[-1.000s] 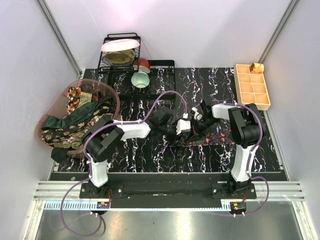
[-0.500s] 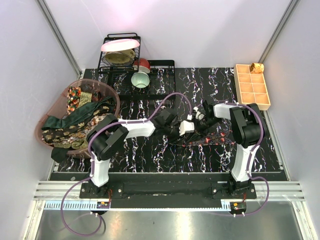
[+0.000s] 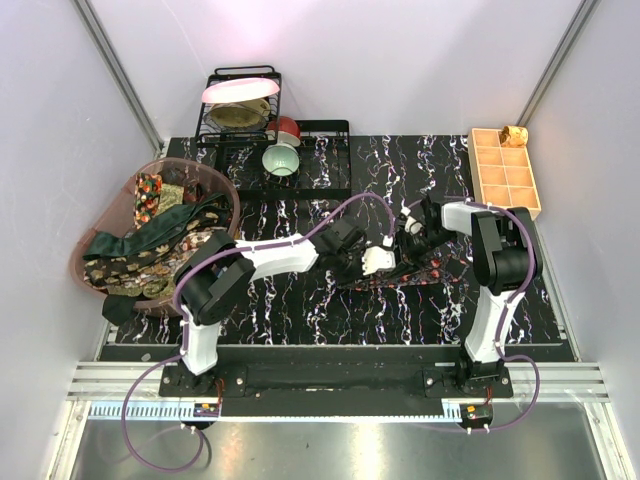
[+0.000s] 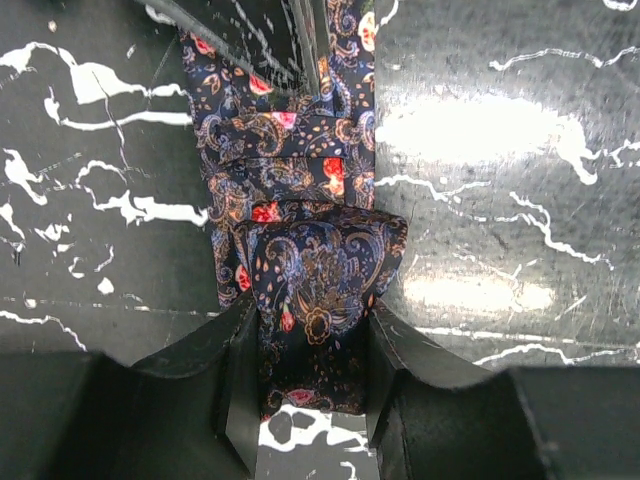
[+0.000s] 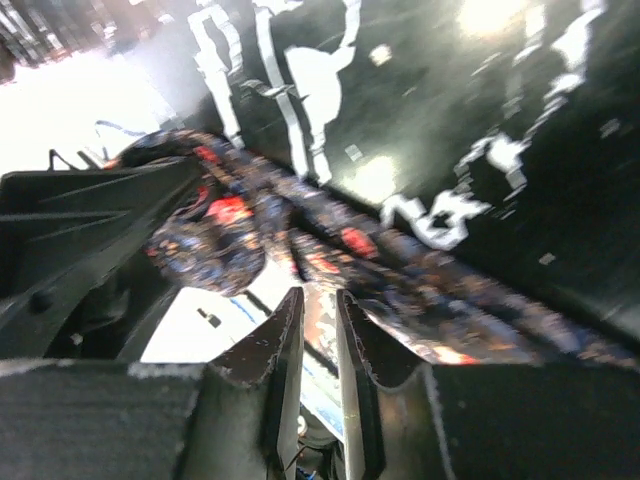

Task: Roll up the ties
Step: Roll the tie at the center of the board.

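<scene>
Left arm reaches from its base low across the desk (image 3: 300,310) to the middle, forearm nearly level; right arm rises at the elbow and bends down and inward, so the two wrists meet near the centre. Left end effector (image 4: 310,305) pinches the rolled end of the tie (image 4: 320,260), one finger pressed to each side of the coil. Right end effector (image 5: 312,295) has its fingers a little apart with nothing between them, tips just short of the cloth.

The overhead view gives only a dark strip running right from the wrists. The left wrist view shows a navy paisley pattern with red spots, the unrolled length lying flat beyond the coil. The right wrist view, blurred, shows the coil from its side.

Desk surface is black with white veining, between pale walls. At left a pink basket (image 3: 190,165) holds more ties (image 3: 150,250); behind stand a dish rack (image 3: 213,100) and a green bowl (image 3: 281,158); far right lies a tan gridded tray (image 3: 497,175)
</scene>
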Action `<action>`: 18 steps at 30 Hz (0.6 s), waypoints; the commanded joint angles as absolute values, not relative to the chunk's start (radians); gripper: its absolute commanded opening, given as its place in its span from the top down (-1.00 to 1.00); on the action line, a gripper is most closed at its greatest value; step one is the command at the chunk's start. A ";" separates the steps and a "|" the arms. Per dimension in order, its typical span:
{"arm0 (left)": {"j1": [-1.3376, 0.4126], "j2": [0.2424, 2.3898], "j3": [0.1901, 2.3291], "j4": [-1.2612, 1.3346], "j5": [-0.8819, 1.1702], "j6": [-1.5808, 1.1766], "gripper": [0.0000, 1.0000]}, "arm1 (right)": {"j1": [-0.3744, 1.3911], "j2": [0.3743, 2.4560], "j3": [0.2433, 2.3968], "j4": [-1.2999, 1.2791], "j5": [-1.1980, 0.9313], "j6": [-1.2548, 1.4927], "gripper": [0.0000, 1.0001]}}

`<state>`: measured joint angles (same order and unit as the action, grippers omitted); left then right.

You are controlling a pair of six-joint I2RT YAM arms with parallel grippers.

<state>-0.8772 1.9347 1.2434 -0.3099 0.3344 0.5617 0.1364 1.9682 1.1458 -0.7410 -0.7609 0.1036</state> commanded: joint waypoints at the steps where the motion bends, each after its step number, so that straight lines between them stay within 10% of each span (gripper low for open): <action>1: -0.884 1.954 1.253 -0.420 0.270 0.614 0.60 | 0.138 1.994 1.190 -0.703 -0.733 0.086 0.53; 18: -0.822 1.832 1.175 -0.143 0.358 0.396 0.49 | 0.138 2.060 1.157 -0.686 -0.580 0.129 0.65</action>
